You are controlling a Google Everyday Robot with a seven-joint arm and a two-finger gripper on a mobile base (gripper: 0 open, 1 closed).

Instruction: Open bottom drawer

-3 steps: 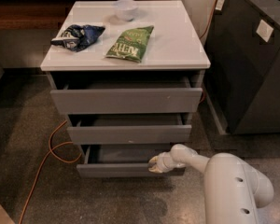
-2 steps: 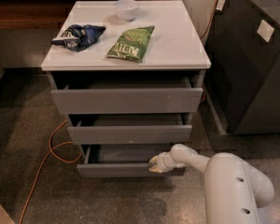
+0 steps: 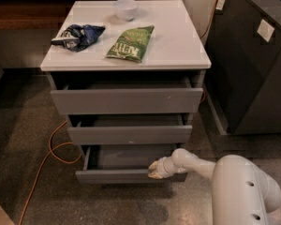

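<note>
The bottom drawer (image 3: 117,176) is the lowest, narrowest grey front of the cabinet. It stands pulled out, and its shallow grey inner tray (image 3: 126,156) shows. My gripper (image 3: 155,169) sits at the top edge of that front, right of its middle, with the white arm (image 3: 196,162) reaching in from the lower right. The two drawers above, the top drawer (image 3: 126,100) and the middle drawer (image 3: 129,134), are also partly open.
The white cabinet top (image 3: 178,41) carries a white bowl (image 3: 125,8), a blue snack bag (image 3: 77,35) and a green chip bag (image 3: 131,43). A dark grey cabinet (image 3: 253,64) stands to the right. An orange cable (image 3: 49,149) loops on the floor at the left.
</note>
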